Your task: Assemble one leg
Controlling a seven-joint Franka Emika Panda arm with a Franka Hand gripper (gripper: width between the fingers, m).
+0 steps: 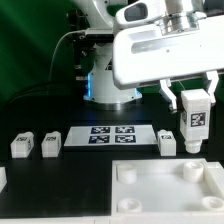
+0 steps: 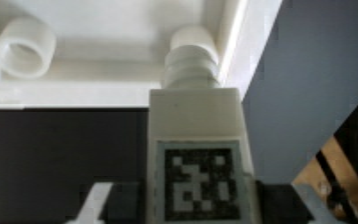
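Note:
My gripper (image 1: 194, 104) is shut on a leg (image 1: 194, 122), a small white block with a black-and-white tag, held upright at the exterior view's right. It hangs above the far right corner socket (image 1: 189, 167) of the large white tray-like top (image 1: 150, 190). In the wrist view the held leg (image 2: 199, 140) sits between my gripper's (image 2: 197, 205) fingers, and its tip points at a round socket (image 2: 194, 55) near the tray's edge (image 2: 105, 92). The tip does not touch the socket yet. Three more legs lie on the table (image 1: 22, 145), (image 1: 50, 145), (image 1: 168, 142).
The marker board (image 1: 112, 134) lies flat between the loose legs, behind the tray. The arm's white base (image 1: 110, 85) stands at the back. A second tray socket (image 2: 25, 55) shows in the wrist view. The table is black.

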